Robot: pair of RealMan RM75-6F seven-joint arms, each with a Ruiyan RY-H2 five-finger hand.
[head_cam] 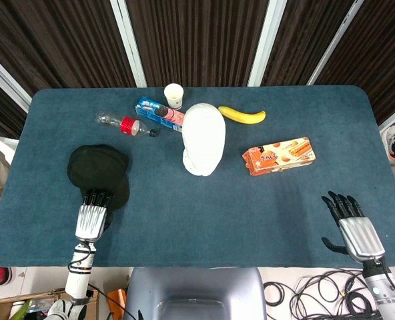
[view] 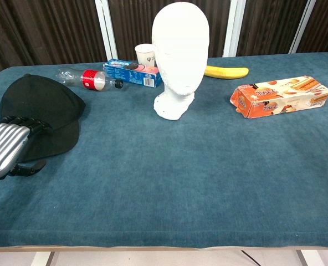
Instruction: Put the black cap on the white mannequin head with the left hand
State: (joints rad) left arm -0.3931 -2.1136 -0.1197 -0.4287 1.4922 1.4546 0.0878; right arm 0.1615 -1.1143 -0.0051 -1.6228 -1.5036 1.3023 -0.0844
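The black cap [head_cam: 99, 168] [view: 42, 105] lies flat on the blue table at the left, its brim toward the front edge. My left hand [head_cam: 93, 217] [view: 8, 147] sits just in front of it; its fingertips [head_cam: 97, 198] rest on the brim's edge and the thumb sticks out sideways on the cloth, gripping nothing. The white mannequin head [head_cam: 204, 139] [view: 180, 50] stands upright at mid-table, right of the cap and bare. My right hand [head_cam: 352, 225] hovers at the front right with fingers spread and empty; only the head view shows it.
Behind the cap lie a clear bottle with a red label [head_cam: 127, 125] [view: 89, 78] and a blue cookie box [head_cam: 159, 111] [view: 132, 72], with a paper cup [head_cam: 174, 95] behind them. A banana [head_cam: 242, 115] [view: 226, 72] and an orange biscuit box [head_cam: 279, 155] [view: 280, 96] lie right of the mannequin.
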